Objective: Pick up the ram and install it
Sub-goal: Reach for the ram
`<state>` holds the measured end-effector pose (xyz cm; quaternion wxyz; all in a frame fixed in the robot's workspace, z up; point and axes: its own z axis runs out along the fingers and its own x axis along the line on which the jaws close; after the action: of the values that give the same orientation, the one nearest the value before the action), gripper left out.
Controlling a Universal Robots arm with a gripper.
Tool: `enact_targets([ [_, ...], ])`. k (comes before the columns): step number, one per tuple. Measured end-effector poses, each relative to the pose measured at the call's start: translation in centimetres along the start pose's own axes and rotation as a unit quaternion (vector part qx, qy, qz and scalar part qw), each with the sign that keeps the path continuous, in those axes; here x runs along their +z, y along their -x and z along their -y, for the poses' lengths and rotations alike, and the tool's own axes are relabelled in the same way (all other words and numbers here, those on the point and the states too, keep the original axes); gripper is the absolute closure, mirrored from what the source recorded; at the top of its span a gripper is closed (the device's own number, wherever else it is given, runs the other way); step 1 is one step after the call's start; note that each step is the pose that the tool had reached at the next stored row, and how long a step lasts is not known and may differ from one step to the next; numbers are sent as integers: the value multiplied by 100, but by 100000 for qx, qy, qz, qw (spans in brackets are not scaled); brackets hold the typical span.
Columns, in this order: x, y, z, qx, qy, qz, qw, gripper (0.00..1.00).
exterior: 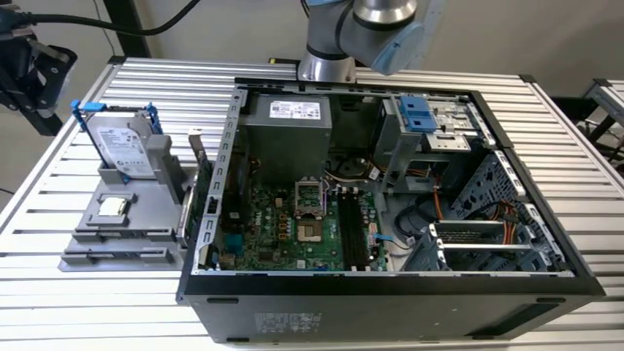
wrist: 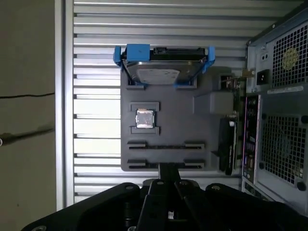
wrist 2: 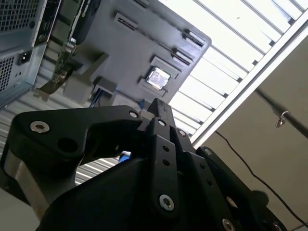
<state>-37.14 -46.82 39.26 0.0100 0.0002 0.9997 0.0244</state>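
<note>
Holder [exterior: 107, 248]: matte grey plastic w/ moulded slots, set on ribbed aluminium table [exterior: 58, 292] at the exterior view's left. At its far end a silver drive [exterior: 127, 150] is stood upright in a blue frame. A small square chip [exterior: 112, 207] w/ a shiny lid is seated flat mid-holder.

Ram [exterior: 186, 208] is located in the long slotted supports at the holder's near end. It appears to be stood on its long edge, though this cannot be confirmed. It is a thin, flat, stiff board, dark in tone. Its long axis is run across the holder, toward the case.

Case: sheet steel, side panel off, board exposed. Long black mem. slots [exterior: 356, 230] are laid approx. at right angles to the ram, further toward the exterior view's right.

Gripper [wrist: 168, 168]: black metal linkage. Fingers are seen pressed together w/ nothing between them. In the first wrist view the ram [wrist: 227, 144] is found ahead of the fingertips, roughly in line with them. It is not touched or held. Install is judged not begun.
</note>
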Motion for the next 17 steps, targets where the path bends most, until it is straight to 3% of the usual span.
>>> enact_targets([
  [10,-10,-2,208,2,0,-1,100000,100],
  [17,-11,-7,218,-2,-1,0,100000,100],
])
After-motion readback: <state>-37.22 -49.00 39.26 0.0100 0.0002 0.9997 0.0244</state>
